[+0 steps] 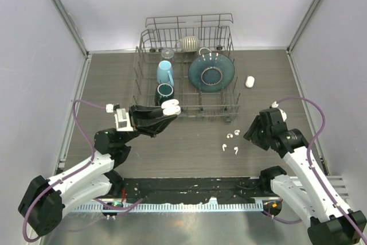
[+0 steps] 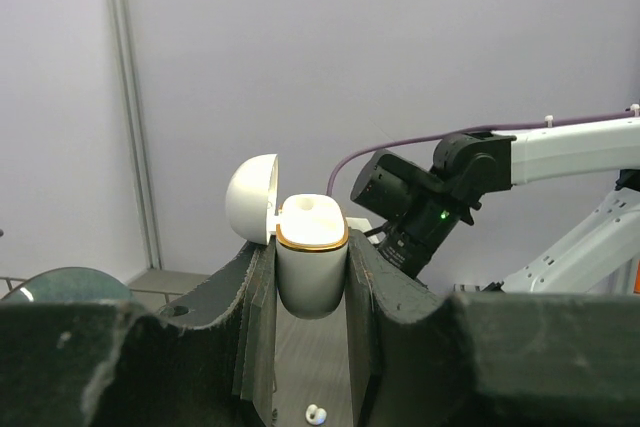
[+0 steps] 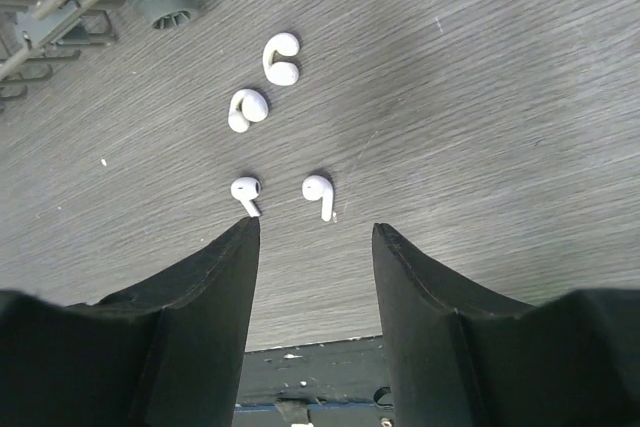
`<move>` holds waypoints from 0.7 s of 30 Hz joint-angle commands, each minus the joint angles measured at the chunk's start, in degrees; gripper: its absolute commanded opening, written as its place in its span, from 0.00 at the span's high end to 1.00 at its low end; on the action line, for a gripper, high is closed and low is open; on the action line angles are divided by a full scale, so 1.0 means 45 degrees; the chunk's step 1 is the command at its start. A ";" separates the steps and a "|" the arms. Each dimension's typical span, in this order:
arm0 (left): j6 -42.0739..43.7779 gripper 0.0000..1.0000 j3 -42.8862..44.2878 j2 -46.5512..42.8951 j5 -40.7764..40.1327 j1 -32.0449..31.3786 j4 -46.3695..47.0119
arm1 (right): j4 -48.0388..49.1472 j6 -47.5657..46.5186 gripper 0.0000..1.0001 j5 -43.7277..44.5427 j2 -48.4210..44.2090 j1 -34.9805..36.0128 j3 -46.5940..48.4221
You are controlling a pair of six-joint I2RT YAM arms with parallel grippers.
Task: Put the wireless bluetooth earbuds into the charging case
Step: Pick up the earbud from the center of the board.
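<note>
My left gripper (image 1: 170, 113) is shut on an open white charging case (image 1: 170, 107) with a gold rim. It holds the case upright above the table, lid flipped back, as the left wrist view (image 2: 311, 267) shows. Four small white earbuds lie loose on the table: two with stems (image 3: 245, 190) (image 3: 319, 190) and two curled ones (image 3: 248, 107) (image 3: 281, 57). In the top view they lie in a cluster (image 1: 231, 142). My right gripper (image 3: 315, 232) is open and empty, just to the right of the earbuds. One earbud (image 2: 316, 413) shows below the left fingers.
A wire dish rack (image 1: 189, 27) at the back holds a blue cup (image 1: 165, 73), a dark mug (image 1: 164, 92), a dark teal plate (image 1: 211, 73) and a striped ball (image 1: 189, 43). A second white case (image 1: 249, 82) lies closed, right of the rack.
</note>
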 commanded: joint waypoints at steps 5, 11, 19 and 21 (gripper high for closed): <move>0.0232 1.00 -0.0115 -0.0109 0.0096 0.0007 0.0586 | 0.0800 0.1196 0.46 0.0247 0.0656 0.0871 -0.0665; 0.0232 1.00 -0.0232 0.0125 0.0018 0.0007 0.0704 | 0.1230 0.2154 0.47 0.1945 0.2082 0.3290 -0.0763; 0.0252 1.00 -0.0194 0.0300 -0.0021 0.0007 0.0704 | 0.2633 0.1806 0.47 0.2284 0.3079 0.3512 -0.1074; 0.0252 1.00 -0.0155 0.0359 0.0018 0.0007 0.0723 | 0.2967 0.1766 0.48 0.2280 0.3450 0.3512 -0.1192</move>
